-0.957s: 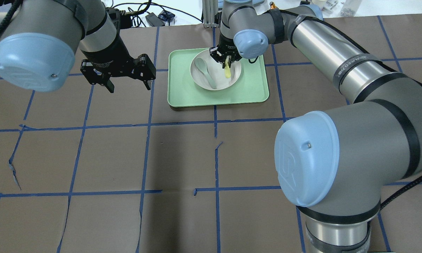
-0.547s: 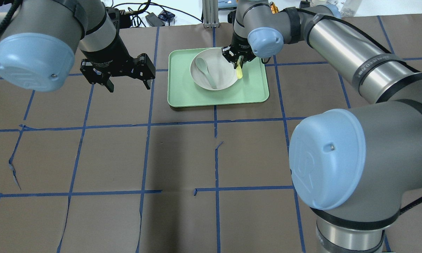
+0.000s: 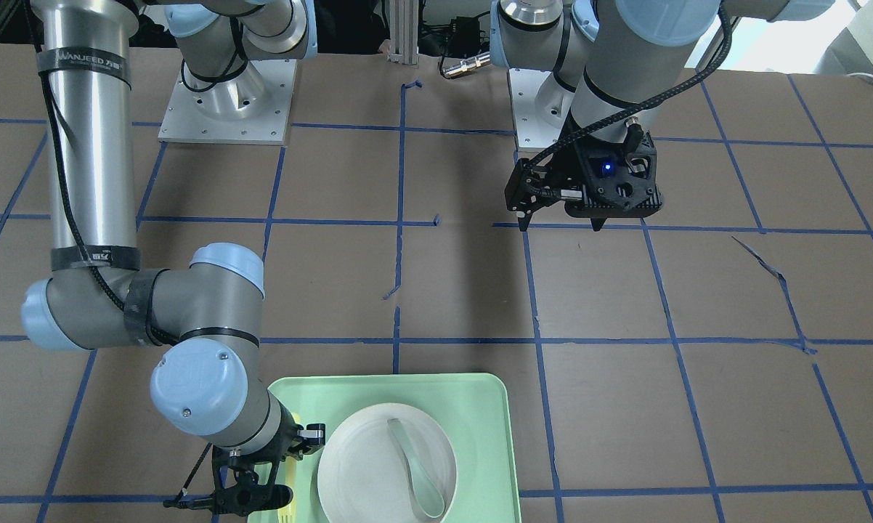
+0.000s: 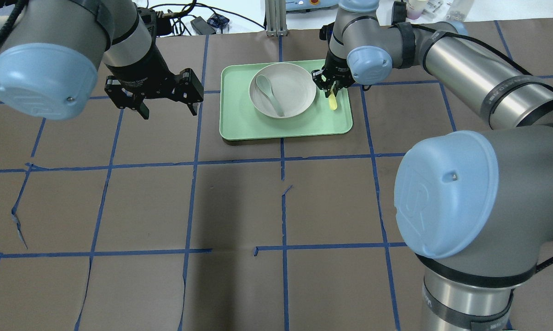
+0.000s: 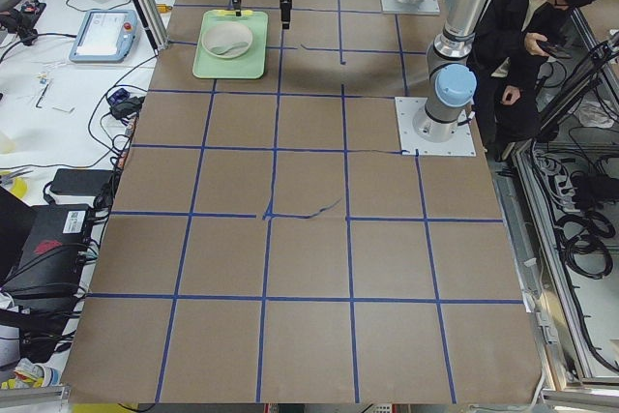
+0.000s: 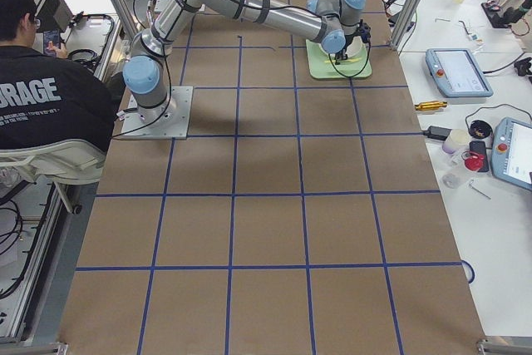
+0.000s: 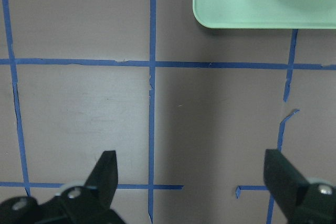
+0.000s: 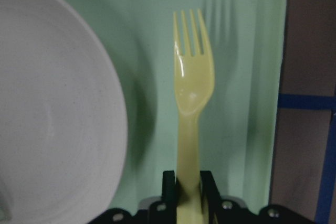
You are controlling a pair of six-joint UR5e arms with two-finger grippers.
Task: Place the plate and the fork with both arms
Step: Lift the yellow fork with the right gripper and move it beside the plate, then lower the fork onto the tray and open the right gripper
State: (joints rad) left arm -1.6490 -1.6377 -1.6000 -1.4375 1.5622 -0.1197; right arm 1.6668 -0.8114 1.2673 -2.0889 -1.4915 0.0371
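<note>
The white plate (image 4: pixel 283 90) sits on the green tray (image 4: pixel 239 124) and holds a teal-grey spoon (image 4: pixel 269 93). My right gripper (image 4: pixel 331 87) is shut on the handle of the pale-yellow fork (image 4: pixel 333 101) and holds it over the tray's strip right of the plate. In the right wrist view the fork (image 8: pixel 191 98) points away from the gripper (image 8: pixel 188 188), beside the plate (image 8: pixel 58 103). In the front view the fork (image 3: pixel 287 501) shows at the tray's edge by the plate (image 3: pixel 367 465). My left gripper (image 4: pixel 168 109) is open and empty, hovering left of the tray; it also shows in the front view (image 3: pixel 560 221).
Brown paper with blue tape lines covers the table (image 4: pixel 239 207). Cables and small devices lie beyond the far edge (image 4: pixel 203 20). The left wrist view shows the tray's corner (image 7: pixel 210 14) and bare paper below the left gripper (image 7: pixel 191 177). A seated person (image 6: pixel 50 81) is behind the robot.
My right gripper has carried the fork rightward, off the plate and over the tray's right strip. The left arm has not moved.
</note>
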